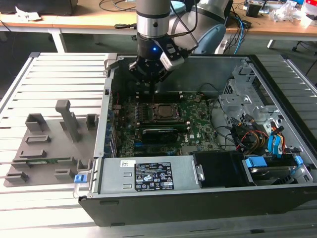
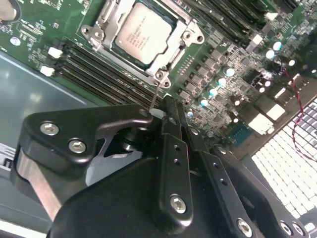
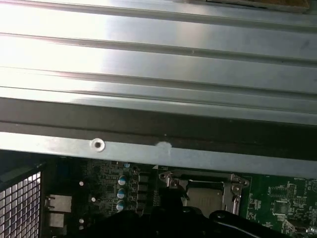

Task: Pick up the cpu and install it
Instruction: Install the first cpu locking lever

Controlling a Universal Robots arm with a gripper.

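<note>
Silver cpu (image 2: 139, 33) — socketed, beyond pincer (image 2: 157, 110)

My matt black metal claw (image 2: 161, 115) carries shiny screws; the small square silver cpu (image 2: 139, 33) looks brushed metal, its socket frame (image 2: 174, 52) glossy steel.

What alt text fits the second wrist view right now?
The cpu, pale silver, sits in the metal-framed socket on the green motherboard. The black gripper hangs just off the socket's corner, beside dark memory slots.
</note>
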